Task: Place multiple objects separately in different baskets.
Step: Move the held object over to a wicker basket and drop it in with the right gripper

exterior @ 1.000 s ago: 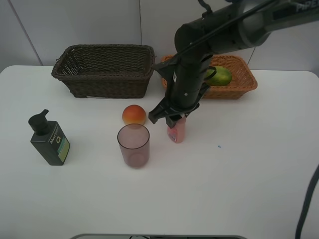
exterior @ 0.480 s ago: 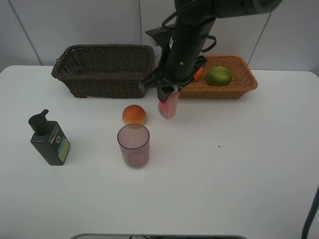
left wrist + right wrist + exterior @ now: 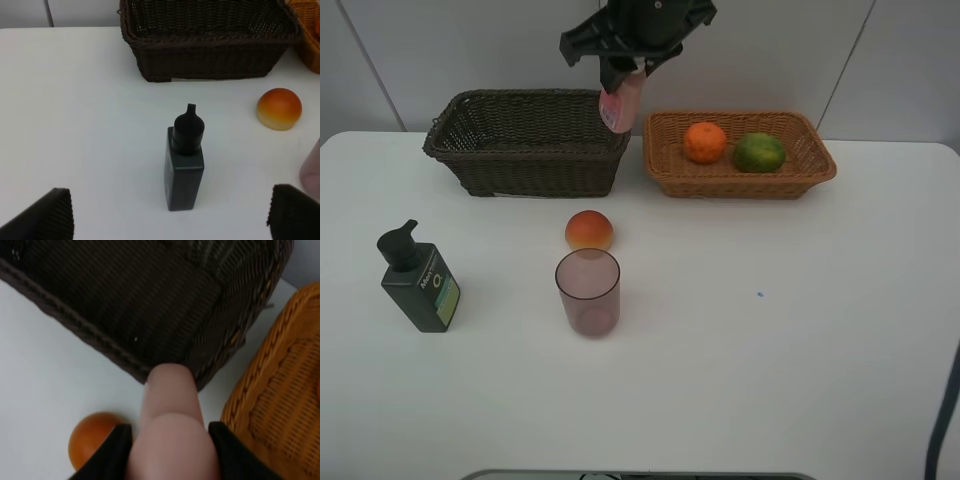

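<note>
My right gripper is shut on the small pink bottle and holds it in the air over the right end of the dark brown basket. The right wrist view shows the pink bottle between the black fingers, above the dark basket. The orange and green fruit lie in the tan basket. On the table are the peach, mauve cup and pump bottle. My left gripper stands open higher than the pump bottle, apart from it.
The table is white with a white wall behind the baskets. In the left wrist view the peach lies to one side of the pump bottle, the dark basket beyond it, and the cup's edge shows at the frame border.
My right gripper has lifted the pink bottle off the table beside the cup and carried it up and back-left, to above the dark basket's right end. Nothing else moved.
</note>
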Action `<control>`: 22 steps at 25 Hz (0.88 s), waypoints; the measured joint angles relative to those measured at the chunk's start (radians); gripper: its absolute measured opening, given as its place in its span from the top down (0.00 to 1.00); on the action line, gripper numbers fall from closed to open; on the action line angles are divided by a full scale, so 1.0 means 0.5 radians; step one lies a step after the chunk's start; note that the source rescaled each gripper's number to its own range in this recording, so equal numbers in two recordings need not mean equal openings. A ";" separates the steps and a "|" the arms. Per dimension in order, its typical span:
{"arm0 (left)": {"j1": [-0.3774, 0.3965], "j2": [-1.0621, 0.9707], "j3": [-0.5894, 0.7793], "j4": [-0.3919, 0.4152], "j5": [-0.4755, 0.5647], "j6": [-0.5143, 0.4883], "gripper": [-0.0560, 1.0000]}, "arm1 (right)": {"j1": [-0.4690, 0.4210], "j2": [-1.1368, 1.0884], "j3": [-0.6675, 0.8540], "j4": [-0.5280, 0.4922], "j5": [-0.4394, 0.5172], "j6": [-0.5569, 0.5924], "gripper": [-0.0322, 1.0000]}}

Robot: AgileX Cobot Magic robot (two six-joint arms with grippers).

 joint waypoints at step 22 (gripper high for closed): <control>0.000 0.000 0.000 0.000 0.000 0.000 0.01 | -0.001 0.668 -0.381 -0.014 -0.765 0.000 0.95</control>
